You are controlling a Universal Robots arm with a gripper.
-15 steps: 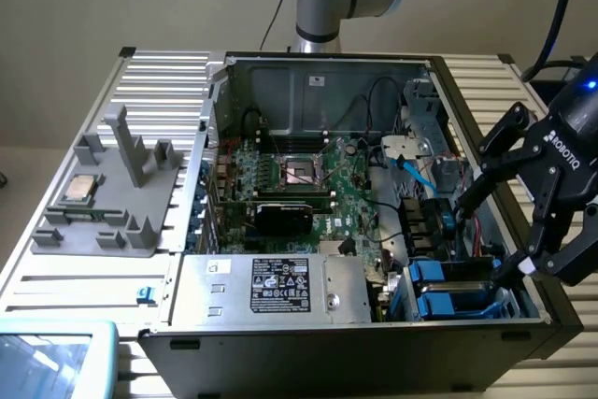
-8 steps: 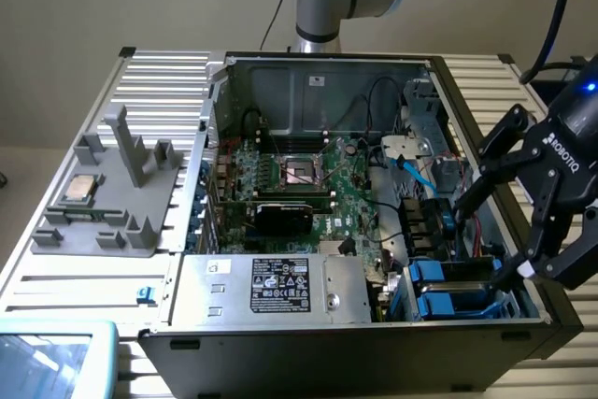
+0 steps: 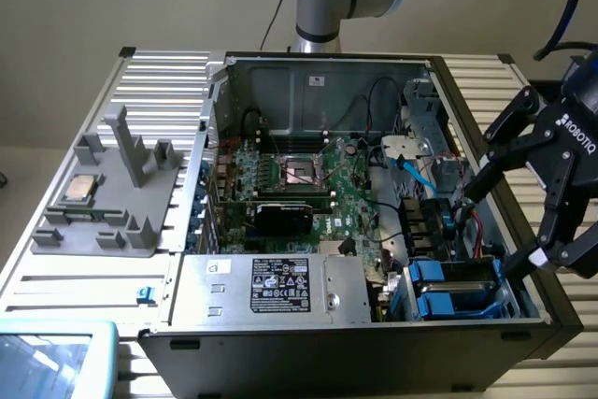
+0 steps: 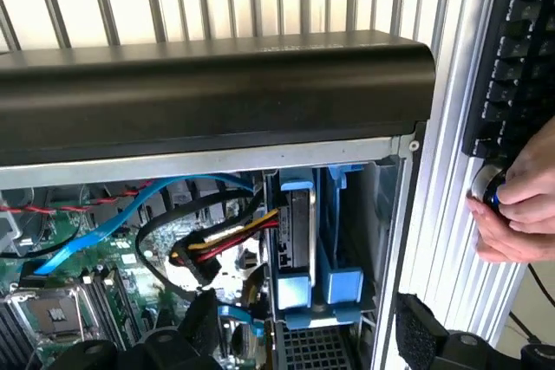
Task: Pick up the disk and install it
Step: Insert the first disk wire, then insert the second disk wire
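The disk [image 4: 300, 224], a grey drive in a bright blue carrier, stands on edge in the drive bay at the corner of the open computer case. In the exterior view its blue tabs [image 3: 428, 274] show in the bay at the case's lower right. My gripper [image 3: 501, 229] hangs over the case's right wall, above and just right of that bay. It is open, with nothing between its black fingers [image 3: 474, 186]. In the wrist view the gripper [image 4: 303, 344] frames the bay, and its fingertips [image 4: 414, 334] stay clear of the disk.
A second blue carrier [image 4: 345, 282] sits beside the disk. Red, yellow and blue cables [image 4: 217, 244] crowd the bay's inner side. The silver power supply [image 3: 271, 287] and motherboard [image 3: 308, 184] fill the case. A grey fixture [image 3: 121, 221] holds a CPU chip [image 3: 79, 189]. A person's hand [image 4: 520, 214] rests beside a keyboard [image 4: 520, 58].
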